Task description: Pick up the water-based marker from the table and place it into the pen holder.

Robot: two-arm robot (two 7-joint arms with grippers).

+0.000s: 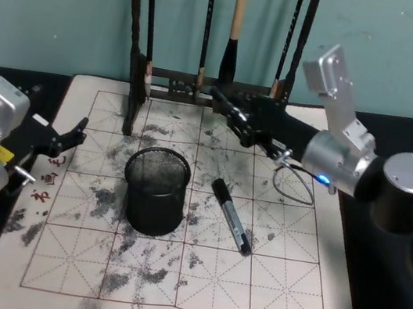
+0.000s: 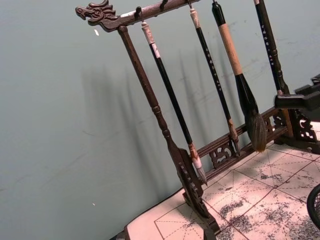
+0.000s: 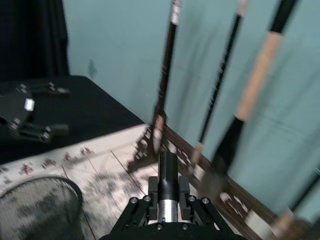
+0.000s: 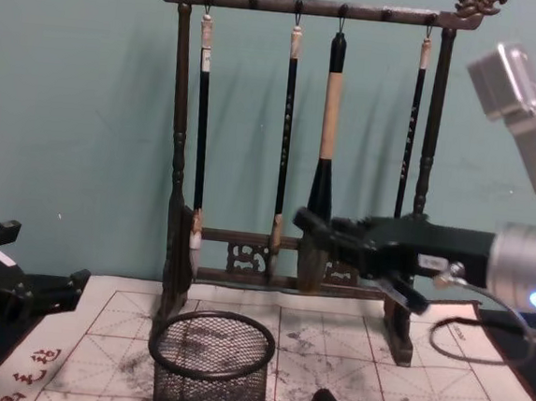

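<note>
At the mat's (image 1: pixel 281 278) left edge, our left gripper (image 1: pixel 72 144) hangs released, its fingers spread wide. To its right the mesh holder (image 1: pixel 153 201) stands upright on the mat. Just right of the holder the marker (image 1: pixel 231 216) lies flat on the mat, near the holder but not touching it. Farther back and to the right, our right gripper (image 1: pixel 226 108) hovers closed on another marker, low before the brush rack (image 4: pixel 173 136).

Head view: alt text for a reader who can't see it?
A black marker lies on the ink-stained mat right of a mesh pen holder. The right gripper hovers near the brush rack behind; the left gripper, open, is at the mat's left edge.
</note>
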